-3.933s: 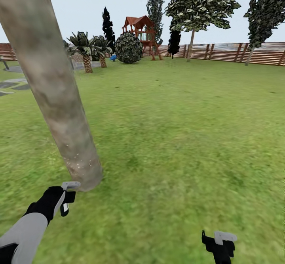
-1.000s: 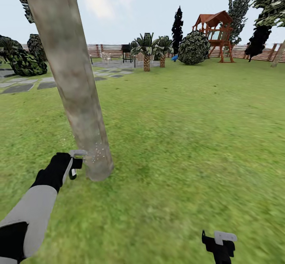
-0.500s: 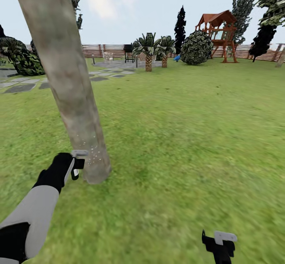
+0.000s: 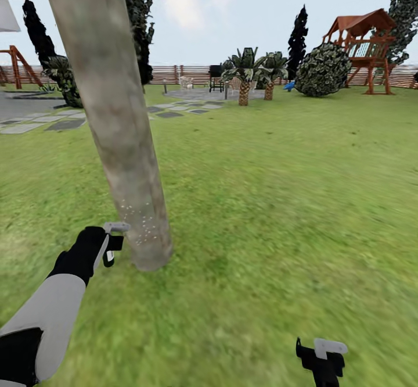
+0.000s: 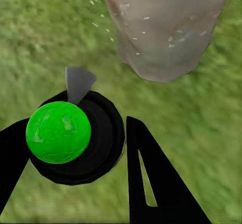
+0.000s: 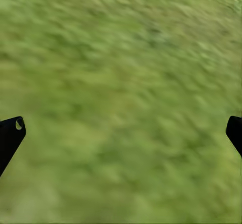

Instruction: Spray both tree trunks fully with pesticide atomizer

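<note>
Head camera high over grass (image 4: 278, 212), left wrist close above tree trunk (image 5: 166, 27) base, both sharing it

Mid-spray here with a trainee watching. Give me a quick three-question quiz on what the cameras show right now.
1. True or false: the left gripper holds the sprayer near the base of the tree trunk.
2. The right gripper hangs over: A) paving, B) grass, C) fence?
3. What dots the lower trunk?

Key: 1 true; 2 B; 3 white spray specks.

Left claw (image 4: 110, 242) reaches forward with fingers clamped; right claw (image 4: 322, 358) hangs low, fingers spread.
</note>
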Tool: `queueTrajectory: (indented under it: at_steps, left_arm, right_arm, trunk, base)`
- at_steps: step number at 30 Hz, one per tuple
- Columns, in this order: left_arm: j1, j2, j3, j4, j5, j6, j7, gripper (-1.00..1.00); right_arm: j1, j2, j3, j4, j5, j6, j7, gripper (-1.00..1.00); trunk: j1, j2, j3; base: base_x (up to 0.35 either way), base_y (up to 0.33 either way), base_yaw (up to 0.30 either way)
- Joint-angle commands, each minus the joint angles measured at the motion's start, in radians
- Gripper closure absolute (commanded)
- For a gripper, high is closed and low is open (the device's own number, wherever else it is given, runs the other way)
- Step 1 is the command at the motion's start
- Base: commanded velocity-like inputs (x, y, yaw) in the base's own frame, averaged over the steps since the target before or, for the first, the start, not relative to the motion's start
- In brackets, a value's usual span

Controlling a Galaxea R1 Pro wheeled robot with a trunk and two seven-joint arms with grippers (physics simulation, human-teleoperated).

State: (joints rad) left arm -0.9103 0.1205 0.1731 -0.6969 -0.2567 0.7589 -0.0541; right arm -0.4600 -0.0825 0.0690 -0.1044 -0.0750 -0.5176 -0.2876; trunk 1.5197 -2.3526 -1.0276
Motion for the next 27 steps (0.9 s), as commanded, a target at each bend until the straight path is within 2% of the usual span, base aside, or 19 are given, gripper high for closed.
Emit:
queueTrajectory:
  at_steps: [1,21,27]
  left_arm:
    - [-0.001,-0.002,0.002,-0.001,-0.009,0.004,-0.006,1.0]
    - [-0.001,-0.009,0.002,-0.001,-0.009,0.003,-0.002,1.0]
    - [-0.001,-0.009,0.003,-0.001,-0.009,0.003,-0.001,1.0]
  right_arm:
    - [0.0,0.0,0.008,0.0,-0.008,-0.002,-0.002,-1.0]
    - [0.0,0.0,0.008,0.0,-0.008,-0.002,-0.002,-1.0]
    - [0.0,0.0,0.008,0.0,-0.008,-0.002,-0.002,-1.0]
  trunk:
    - [0.0,0.0,-0.001]
    - [0.0,0.0,-0.001]
    - [0.0,0.0,-0.001]
  base:
    - [-0.031,-0.273,0.178]
    - [-0.012,-0.276,0.012]
    - [0.005,-0.276,0.186]
